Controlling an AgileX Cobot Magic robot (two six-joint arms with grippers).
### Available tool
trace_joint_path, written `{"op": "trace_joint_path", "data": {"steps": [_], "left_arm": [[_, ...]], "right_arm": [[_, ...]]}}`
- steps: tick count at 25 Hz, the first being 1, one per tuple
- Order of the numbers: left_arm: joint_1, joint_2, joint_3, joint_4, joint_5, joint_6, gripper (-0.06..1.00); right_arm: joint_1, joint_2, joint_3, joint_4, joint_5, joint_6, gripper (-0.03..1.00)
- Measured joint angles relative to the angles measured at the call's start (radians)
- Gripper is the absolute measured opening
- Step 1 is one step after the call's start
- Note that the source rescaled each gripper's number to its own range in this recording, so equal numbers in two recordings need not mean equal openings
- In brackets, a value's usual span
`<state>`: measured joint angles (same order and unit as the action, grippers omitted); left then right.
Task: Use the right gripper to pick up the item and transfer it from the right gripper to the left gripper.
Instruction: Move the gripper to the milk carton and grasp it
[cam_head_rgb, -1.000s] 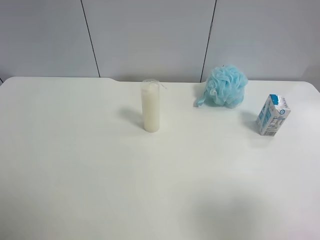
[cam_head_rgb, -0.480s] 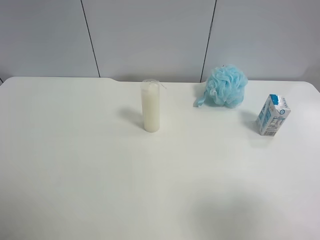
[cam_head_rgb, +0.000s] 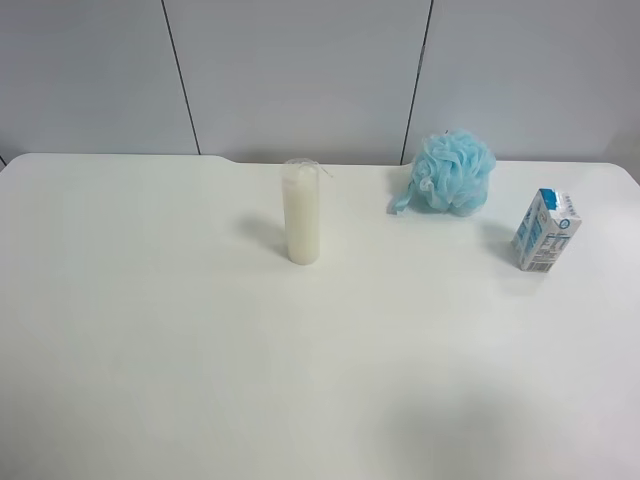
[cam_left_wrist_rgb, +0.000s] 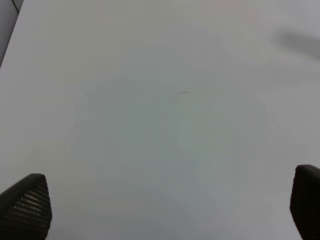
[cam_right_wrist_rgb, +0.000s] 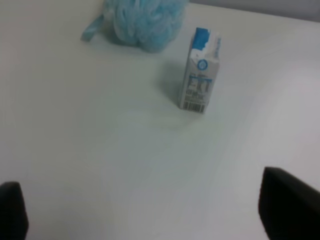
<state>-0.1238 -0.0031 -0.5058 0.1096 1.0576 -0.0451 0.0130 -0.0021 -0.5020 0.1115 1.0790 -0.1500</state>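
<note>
Black fingertips (cam_right_wrist_rgb: 287, 205), two of them, all that shows of the right gripper (cam_right_wrist_rgb: 150, 212): held above the white table (cam_right_wrist_rgb: 100, 150), angled down toward it, spread wide with only bare tabletop between. Ahead of those tips and well apart from them, the carton (cam_right_wrist_rgb: 201, 70): small, white with blue panels and fine print, standing upright on the table, touched by neither arm. Sealed or opened, impossible to tell; contents hidden. Just beyond the carton, a fluffy light-blue sponge (cam_right_wrist_rgb: 142, 20), near but not touching. Left gripper (cam_left_wrist_rgb: 165, 207) likewise poised over plain tabletop, its ribbed dark fingertips (cam_left_wrist_rgb: 25, 207) far apart, pinching nothing. Seen from the high camera: carton close to the table's edge at that view's right, sponge beside it toward the back edge, and a tall cream candle (cam_head_rgb: 301, 212) upright near the middle, well apart from both.
</note>
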Motion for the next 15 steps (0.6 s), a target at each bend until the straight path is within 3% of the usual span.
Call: {"op": "trace_joint_path", "data": {"steps": [10,15], "left_arm": [[0.0,0.0,0.0,0.004,0.0,0.001,0.92],[0.0,0.0,0.0,0.004,0.0,0.001,0.92]], "right_arm": [[0.0,0.0,-0.006,-0.01,0.001,0.003,0.83],[0.0,0.165,-0.129,-0.044,0.003,0.053,0.83]]}}
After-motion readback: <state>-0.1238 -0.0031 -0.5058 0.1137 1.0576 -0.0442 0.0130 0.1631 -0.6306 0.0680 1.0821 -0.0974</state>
